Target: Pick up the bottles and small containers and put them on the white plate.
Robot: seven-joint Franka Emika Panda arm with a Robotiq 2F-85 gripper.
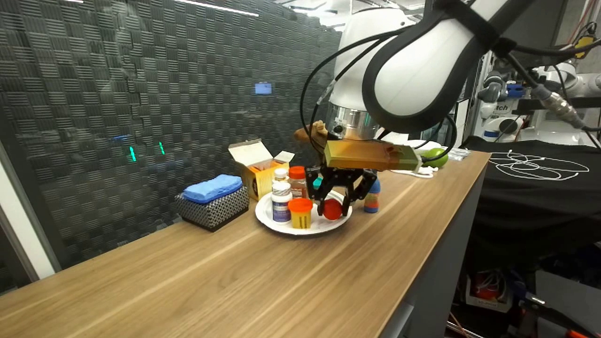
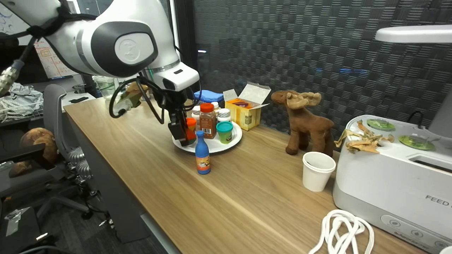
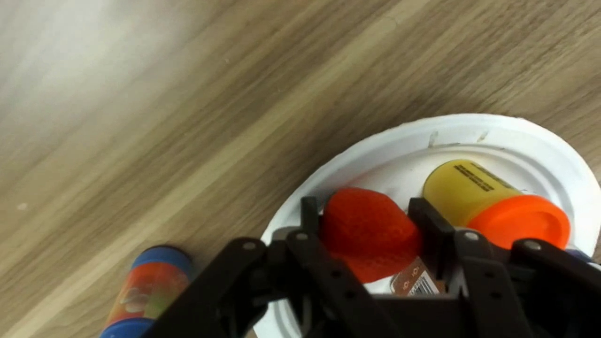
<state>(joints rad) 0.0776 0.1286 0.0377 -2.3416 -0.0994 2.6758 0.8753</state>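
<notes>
The jaws hold the red piece (image 3: 368,230) over the plate (image 3: 479,126); being roundish, it might roll off once released.

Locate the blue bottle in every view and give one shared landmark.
In an exterior view: the blue bottle right of centre, beside the white plate.
In an exterior view: the blue bottle slightly left of centre, in front of the white plate.
Wrist view: the blue bottle at bottom left, cut off by the frame.
Shared landmark: the white plate.
</notes>
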